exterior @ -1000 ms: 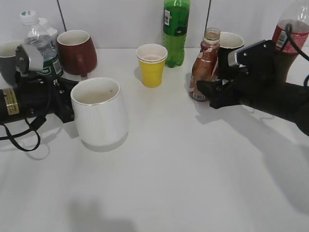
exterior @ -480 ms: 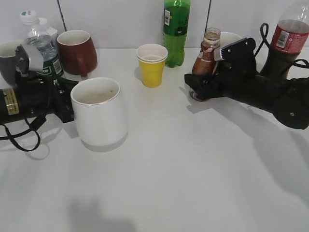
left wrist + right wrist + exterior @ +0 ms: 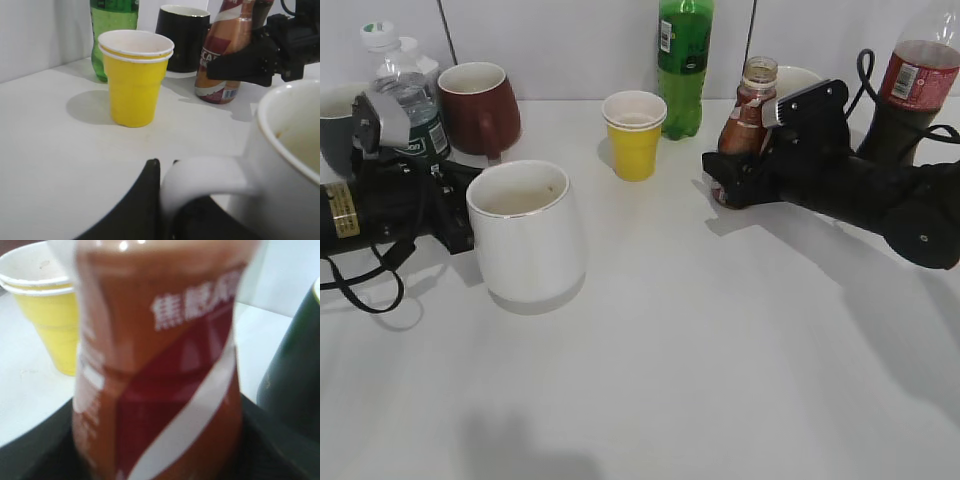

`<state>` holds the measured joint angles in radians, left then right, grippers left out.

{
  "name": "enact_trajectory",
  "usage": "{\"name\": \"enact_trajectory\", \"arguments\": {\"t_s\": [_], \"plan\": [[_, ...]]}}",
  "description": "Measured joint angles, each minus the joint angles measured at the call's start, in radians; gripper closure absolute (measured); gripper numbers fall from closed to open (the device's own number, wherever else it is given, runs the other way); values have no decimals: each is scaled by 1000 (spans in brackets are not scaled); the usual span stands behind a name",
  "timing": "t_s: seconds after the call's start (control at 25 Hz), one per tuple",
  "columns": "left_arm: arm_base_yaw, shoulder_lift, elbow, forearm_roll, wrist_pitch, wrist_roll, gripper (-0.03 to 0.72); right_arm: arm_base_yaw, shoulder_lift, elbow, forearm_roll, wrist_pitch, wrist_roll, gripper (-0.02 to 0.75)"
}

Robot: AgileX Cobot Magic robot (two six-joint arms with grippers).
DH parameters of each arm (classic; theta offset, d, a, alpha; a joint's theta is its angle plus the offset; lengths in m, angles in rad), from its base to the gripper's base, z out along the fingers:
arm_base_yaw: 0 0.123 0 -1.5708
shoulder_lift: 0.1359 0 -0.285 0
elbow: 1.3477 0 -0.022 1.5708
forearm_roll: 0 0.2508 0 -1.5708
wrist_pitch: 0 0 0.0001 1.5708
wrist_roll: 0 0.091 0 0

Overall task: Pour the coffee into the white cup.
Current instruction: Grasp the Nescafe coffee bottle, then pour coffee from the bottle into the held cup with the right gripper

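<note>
The white cup (image 3: 527, 235) is held just above the table at the left, and it also shows in the left wrist view (image 3: 295, 165). My left gripper (image 3: 460, 210) (image 3: 167, 165) is shut on the cup's handle (image 3: 200, 180). The coffee bottle (image 3: 745, 115), uncapped and with a brown-orange label, stands at the back right. It also shows in the left wrist view (image 3: 225, 55) and fills the right wrist view (image 3: 160, 365). My right gripper (image 3: 730, 185) (image 3: 155, 452) is shut on the bottle's lower body, with a finger on each side.
A yellow paper cup (image 3: 635, 135) and a green bottle (image 3: 685, 65) stand between the two arms. A black mug (image 3: 802, 82) and a cola bottle (image 3: 915, 80) are behind my right arm. A maroon mug (image 3: 480, 105), a water bottle (image 3: 405, 100) and a grey mug (image 3: 335, 120) are at the back left.
My right gripper moved left and closed in around the coffee bottle's lower part, and the bottle's base shifted slightly left. The left gripper and white cup have not moved.
</note>
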<state>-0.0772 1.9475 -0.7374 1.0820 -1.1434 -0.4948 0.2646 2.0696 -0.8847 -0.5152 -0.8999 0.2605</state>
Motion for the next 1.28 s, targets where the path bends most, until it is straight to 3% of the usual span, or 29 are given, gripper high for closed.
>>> {"name": "enact_trajectory", "arguments": {"t_s": [0.2, 0.44, 0.88, 1.28], "plan": [[0, 0, 0, 0, -13, 0, 650, 0, -7, 2, -16, -15, 1, 206], [-11, 0, -25, 6, -15, 0, 650, 5, -154, 25, -139, 29, 2, 206], [-176, 0, -175, 25, 23, 0, 650, 94, -415, 25, -197, 243, -169, 207], [-289, 2, -247, -55, 118, 0, 650, 99, -490, 26, -239, 293, -377, 207]]}}
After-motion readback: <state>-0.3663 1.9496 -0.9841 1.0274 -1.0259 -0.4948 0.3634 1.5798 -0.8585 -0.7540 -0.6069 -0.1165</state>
